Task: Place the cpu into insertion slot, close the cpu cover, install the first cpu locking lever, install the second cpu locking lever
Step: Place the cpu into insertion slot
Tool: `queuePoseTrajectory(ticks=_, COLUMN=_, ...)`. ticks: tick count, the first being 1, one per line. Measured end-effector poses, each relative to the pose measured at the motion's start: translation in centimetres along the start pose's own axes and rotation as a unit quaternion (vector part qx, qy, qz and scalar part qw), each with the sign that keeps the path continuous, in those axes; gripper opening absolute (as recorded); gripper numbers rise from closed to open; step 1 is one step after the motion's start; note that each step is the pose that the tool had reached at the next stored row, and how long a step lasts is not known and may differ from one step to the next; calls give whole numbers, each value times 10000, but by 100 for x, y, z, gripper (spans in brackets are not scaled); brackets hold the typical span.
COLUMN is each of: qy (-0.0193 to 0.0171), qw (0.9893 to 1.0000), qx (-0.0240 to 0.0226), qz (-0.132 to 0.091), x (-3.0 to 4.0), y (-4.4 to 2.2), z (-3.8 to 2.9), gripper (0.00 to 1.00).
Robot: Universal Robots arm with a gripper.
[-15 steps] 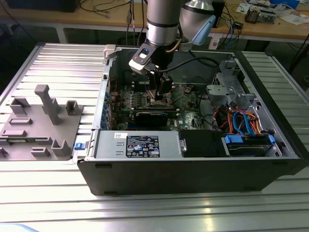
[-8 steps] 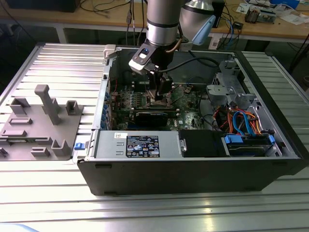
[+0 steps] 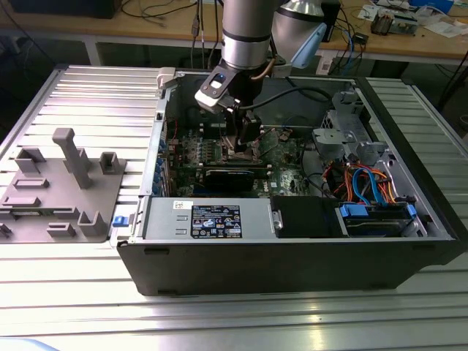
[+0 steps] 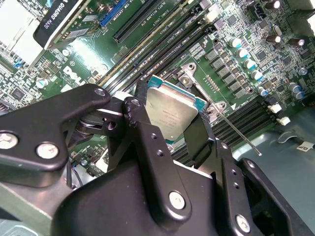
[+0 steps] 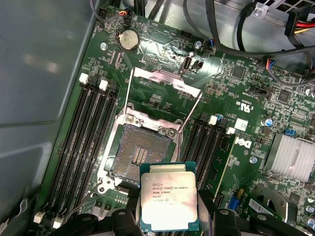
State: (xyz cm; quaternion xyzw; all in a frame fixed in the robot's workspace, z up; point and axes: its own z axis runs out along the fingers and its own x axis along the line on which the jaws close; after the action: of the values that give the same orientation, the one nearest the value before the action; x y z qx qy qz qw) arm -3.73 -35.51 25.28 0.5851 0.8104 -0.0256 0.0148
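The black gripper (image 4: 170, 118) is closed part way on the cpu (image 5: 169, 199), a small flat square chip with a dull silver top and a green edge. In the second wrist view a black finger (image 4: 147, 142) presses on each side of the chip, which is held over the green circuit board (image 4: 93, 59). The first wrist view shows what that view hides. The insertion slot (image 5: 140, 152), a square socket with a dark middle and a shiny metal rim, lies open and bare, just beside the held chip. The cpu cover (image 5: 165, 88), a thin silver metal frame with a big square window, is flipped up on the side of the slot away from the chip. A thin wire locking lever sticks out from the slot's other end, near the chip, not clipped down. The chip is not in the slot yet. The exterior view shows the whole scene. The silver robot arm (image 3: 245, 36) reaches down into the open black computer case (image 3: 292, 263), which lies on a ribbed metal table (image 3: 219, 322). A grey plastic holder (image 3: 66, 183) sits on the table at the exterior view's left, beside the case.
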Motion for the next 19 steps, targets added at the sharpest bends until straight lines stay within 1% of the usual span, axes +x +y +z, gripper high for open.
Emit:
queuePoseTrajectory(ticks=4, qy=1, qw=10000, qx=1, qz=26, x=0, y=0, z=1, gripper=55)
queuePoseTrajectory(ticks=6, qy=2, qw=10000, qx=4, qz=78, x=0, y=0, z=2, gripper=55)
queuePoseTrajectory(ticks=19, qy=-5, qw=9999, qx=8, qz=110, x=1, y=0, z=14, gripper=55)
